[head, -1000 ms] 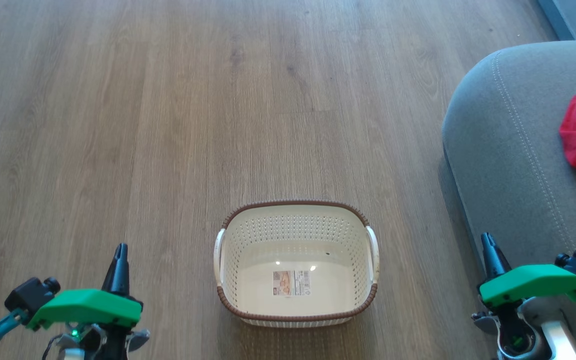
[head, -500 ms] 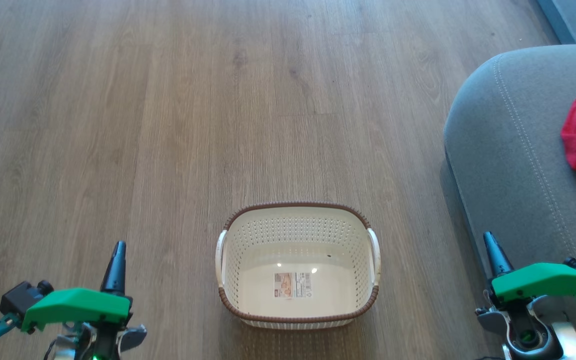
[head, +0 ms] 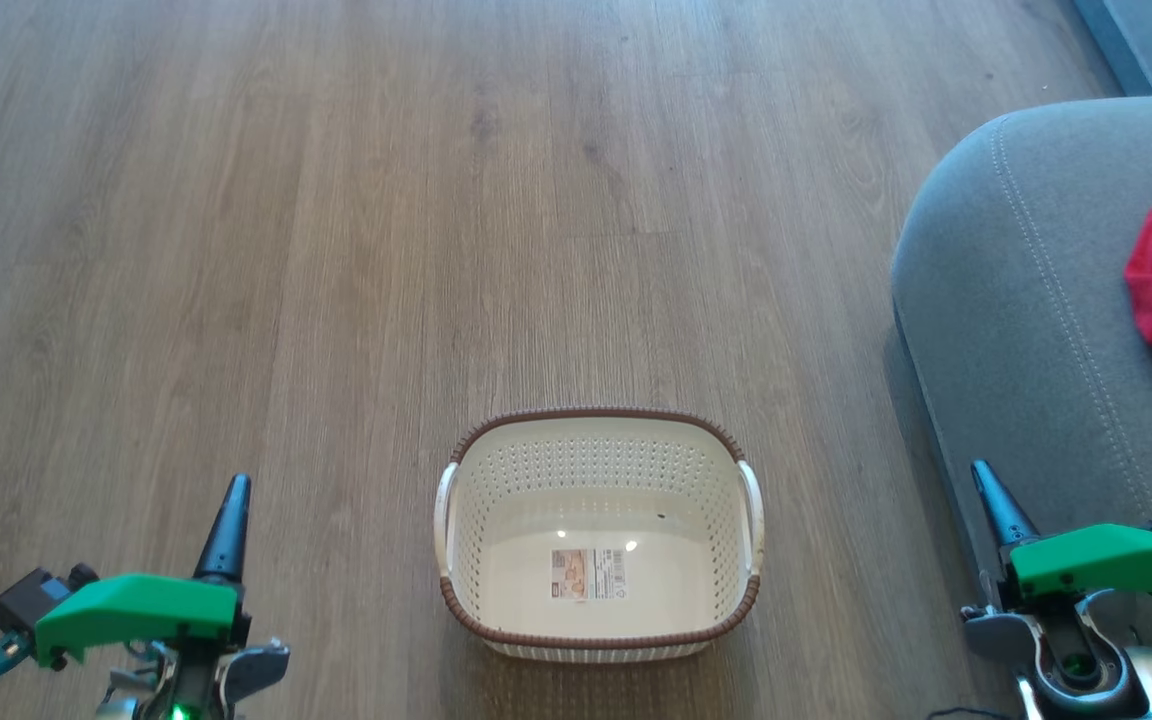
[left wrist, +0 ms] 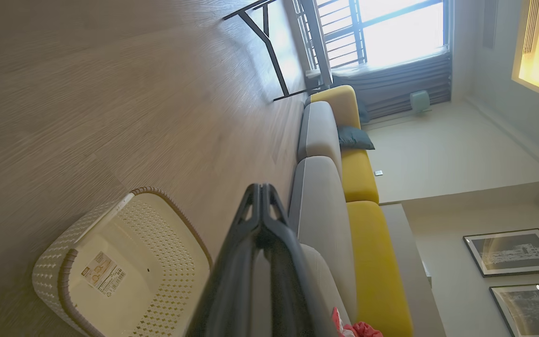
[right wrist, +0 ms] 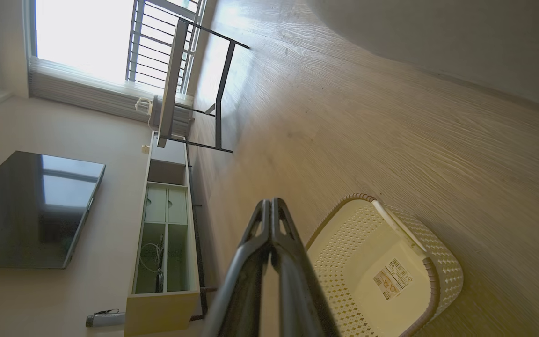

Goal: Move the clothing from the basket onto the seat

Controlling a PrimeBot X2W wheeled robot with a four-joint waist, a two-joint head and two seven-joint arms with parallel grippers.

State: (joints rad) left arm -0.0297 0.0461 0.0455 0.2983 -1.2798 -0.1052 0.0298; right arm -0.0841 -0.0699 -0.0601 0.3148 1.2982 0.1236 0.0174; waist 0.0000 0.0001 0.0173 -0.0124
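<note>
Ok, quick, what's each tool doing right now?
Left tool: closed, holding nothing.
Right tool: closed, holding nothing.

The left tool (head: 235, 486) is closed, its two dark fingers (left wrist: 232, 281) pressed flat together into a single point that leans slightly toward the right tool (head: 983, 472). Behind the fingers, the left green cover (head: 136, 612) caps the wrist. The right tool is closed just as tightly and tilts back toward the left one. Behind it sits the right green cover (head: 1106, 562), with a pale forearm (head: 1151, 688) further back.
</note>
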